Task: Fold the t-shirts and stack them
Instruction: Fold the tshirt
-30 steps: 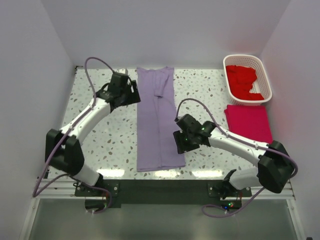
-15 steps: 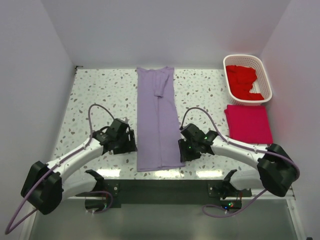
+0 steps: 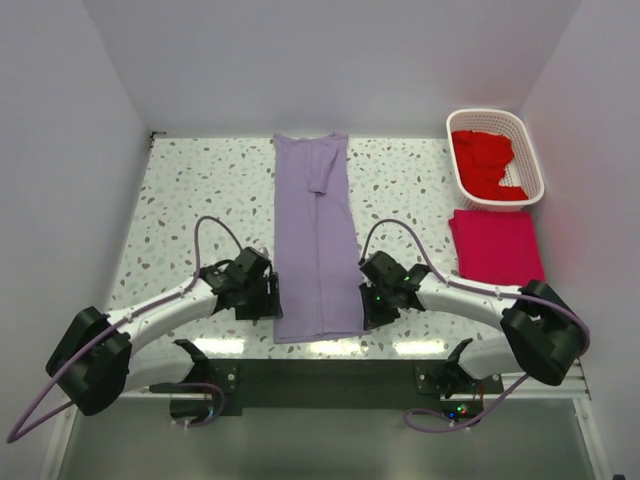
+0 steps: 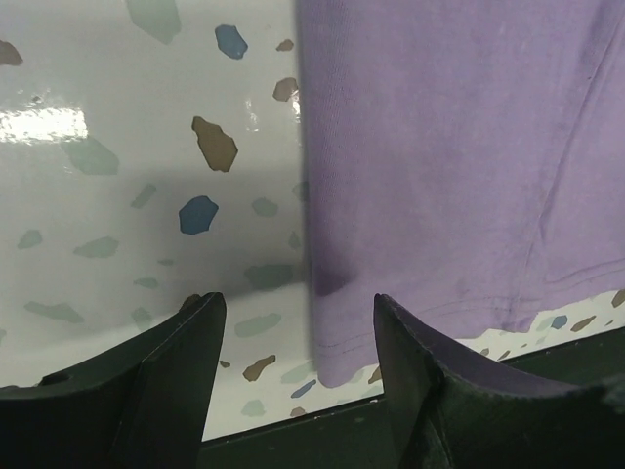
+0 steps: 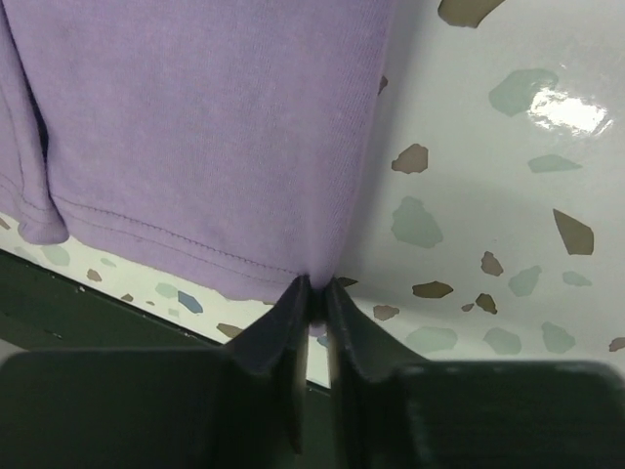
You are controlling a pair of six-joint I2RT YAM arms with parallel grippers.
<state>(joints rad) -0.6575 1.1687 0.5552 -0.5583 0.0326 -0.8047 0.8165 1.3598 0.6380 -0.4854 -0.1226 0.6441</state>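
A lilac t-shirt (image 3: 315, 235), folded into a long strip, lies down the middle of the table. My left gripper (image 3: 268, 302) is open at the strip's near left corner; in the left wrist view the gripper (image 4: 298, 342) straddles the shirt's (image 4: 449, 156) left hem edge. My right gripper (image 3: 368, 308) is shut on the strip's near right corner; in the right wrist view the gripper (image 5: 314, 293) pinches the hem of the shirt (image 5: 215, 127). A folded red t-shirt (image 3: 497, 246) lies at the right.
A white basket (image 3: 532, 160) with crumpled red shirts (image 3: 485, 162) stands at the back right. The table's dark near edge (image 3: 320, 365) runs just below both grippers. White walls close the sides and back.
My left arm swung from the far left of the table down to the shirt's near left corner. My right gripper moved down to the near right corner and shut on it.
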